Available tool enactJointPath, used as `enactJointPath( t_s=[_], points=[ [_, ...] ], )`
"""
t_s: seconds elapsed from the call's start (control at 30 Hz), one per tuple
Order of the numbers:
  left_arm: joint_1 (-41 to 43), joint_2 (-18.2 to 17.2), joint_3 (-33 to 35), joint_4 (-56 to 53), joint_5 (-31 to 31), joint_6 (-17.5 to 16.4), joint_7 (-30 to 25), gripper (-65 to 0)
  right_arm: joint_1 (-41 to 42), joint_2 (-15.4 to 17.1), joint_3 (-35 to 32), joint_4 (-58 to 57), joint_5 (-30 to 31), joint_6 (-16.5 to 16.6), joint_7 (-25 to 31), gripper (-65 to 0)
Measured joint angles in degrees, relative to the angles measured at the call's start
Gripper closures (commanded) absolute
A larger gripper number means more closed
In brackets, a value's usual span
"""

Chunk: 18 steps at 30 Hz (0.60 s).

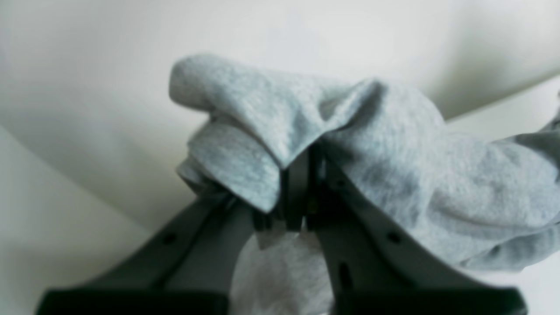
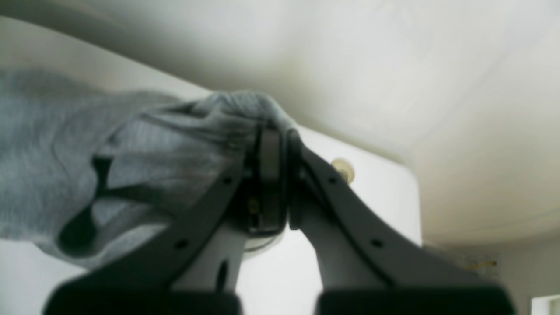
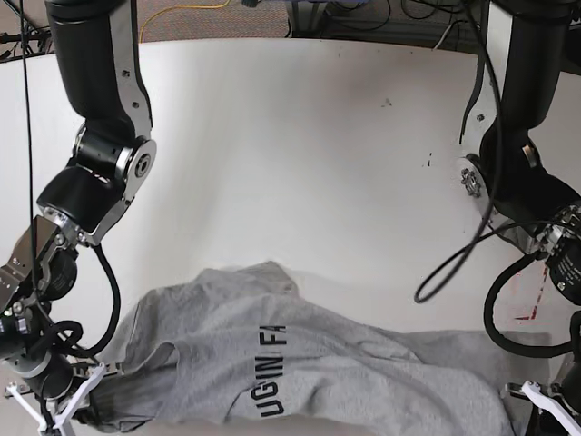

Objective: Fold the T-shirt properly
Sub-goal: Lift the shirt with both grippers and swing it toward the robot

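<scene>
The left end effector (image 1: 302,192) is clamping a bunched fold of the T-shirt (image 1: 393,175) between its dark jaws, which are standing nearly together with only the cloth between them. In the left wrist view the light heather-grey fabric is draping over both jaws, spilling off to the right and hanging down behind them, and everything here is looking soft and out of focus.

The right end effector (image 2: 271,175) is likewise pinching the T-shirt (image 2: 131,153): its jaws are pressing together at the tips, and a gathered edge of grey cloth is wrapping over the top of them and stretching away to the left, where part of a black letter is showing on the fabric.

In the base view the T-shirt (image 3: 300,363) is held up crumpled above the near part of the white tabletop (image 3: 300,154), running from the lower left corner to the lower right edge, with black lettering reading sideways near its middle. The arm on that view's left is reaching down to the shirt's left end, and the arm on that view's right is reaching down near the shirt's right end; both end effectors are mostly cut off by the bottom edge there. The far part of the tabletop is lying bare of cloth, with a few small dark specks on it.
</scene>
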Motion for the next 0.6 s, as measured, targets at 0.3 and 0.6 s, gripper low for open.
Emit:
enactJointPath(
  t_s=[0.3, 0.6],
  points=[
    [-4.5, -0.2, -2.7, -2.9, 1.2, 0.0, 2.9, -0.5, 6.1, 4.1, -4.0, -4.9, -1.0, 0.0, 0.7, -0.5],
    [-7.5, -2.5, -2.5, -5.8, 1.1, 0.0, 2.8, -0.3, 13.3, 6.4, -8.0, -8.4, -0.7, 0.2, 0.5, 0.0]
  ],
)
